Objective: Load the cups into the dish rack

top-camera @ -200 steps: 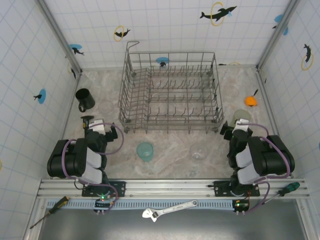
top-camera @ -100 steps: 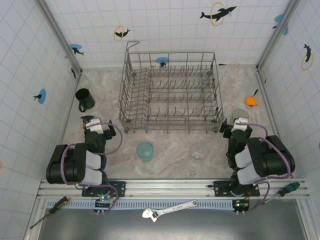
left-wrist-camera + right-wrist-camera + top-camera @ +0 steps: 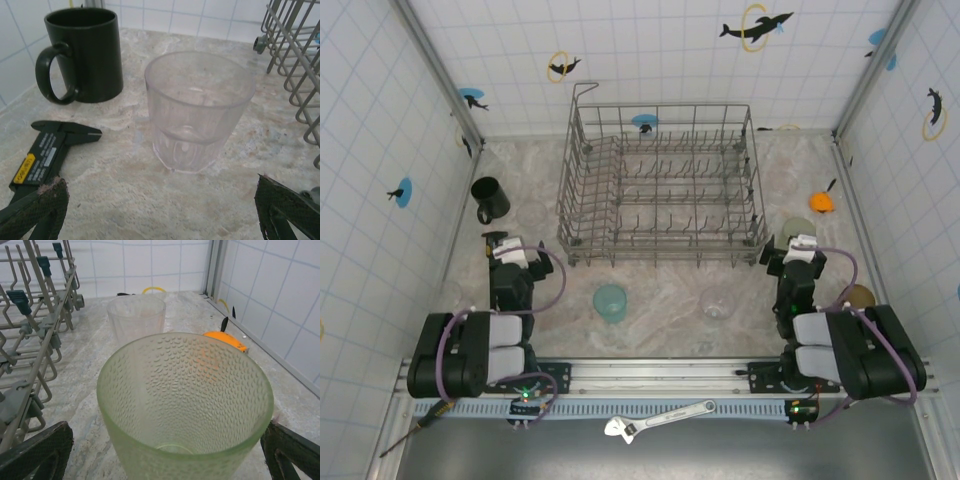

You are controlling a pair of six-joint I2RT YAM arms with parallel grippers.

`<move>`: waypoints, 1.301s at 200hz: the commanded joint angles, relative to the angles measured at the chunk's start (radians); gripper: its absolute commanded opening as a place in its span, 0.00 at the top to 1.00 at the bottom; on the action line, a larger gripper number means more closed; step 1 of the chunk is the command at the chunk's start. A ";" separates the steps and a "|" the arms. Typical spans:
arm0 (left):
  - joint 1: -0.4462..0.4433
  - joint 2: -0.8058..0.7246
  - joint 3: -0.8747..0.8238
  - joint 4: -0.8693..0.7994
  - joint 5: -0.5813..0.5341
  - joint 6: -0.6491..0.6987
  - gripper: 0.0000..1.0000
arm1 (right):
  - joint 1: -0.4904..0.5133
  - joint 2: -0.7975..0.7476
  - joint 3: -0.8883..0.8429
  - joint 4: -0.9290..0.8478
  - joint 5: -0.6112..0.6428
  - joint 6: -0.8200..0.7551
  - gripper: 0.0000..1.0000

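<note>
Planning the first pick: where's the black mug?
Top view: the black mug stands by the left wall, left of the rack; the left wrist view shows a clear tumbler beside it.

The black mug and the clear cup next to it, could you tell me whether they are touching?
Apart. The left wrist view shows a strip of bare counter between the black mug and the clear cup.

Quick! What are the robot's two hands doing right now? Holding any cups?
Left gripper: open, holding nothing; a clear cup stands just ahead.
Right gripper: open, holding nothing; a green cup stands just ahead.
</note>
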 commanded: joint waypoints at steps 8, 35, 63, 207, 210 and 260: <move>-0.025 -0.053 0.065 -0.179 -0.085 -0.067 0.02 | 0.017 -0.111 -0.051 -0.164 0.026 0.046 0.00; -0.065 -0.105 0.063 -0.201 -0.151 -0.088 0.02 | 0.028 -0.238 -0.027 -0.328 0.023 0.103 0.00; -0.073 -0.149 0.087 -0.270 -0.169 -0.134 0.02 | 0.053 -0.377 -0.010 -0.490 0.051 0.141 0.00; -0.109 -0.466 0.441 -1.128 -0.349 -0.511 0.02 | 0.088 -0.506 0.330 -1.155 0.122 0.340 0.00; -0.110 -0.468 0.449 -1.146 -0.342 -0.512 0.02 | 0.089 -0.499 0.343 -1.170 0.125 0.341 0.00; -0.109 -0.473 0.594 -1.370 -0.103 -0.470 0.02 | 0.094 -0.394 0.540 -1.304 0.162 0.300 0.00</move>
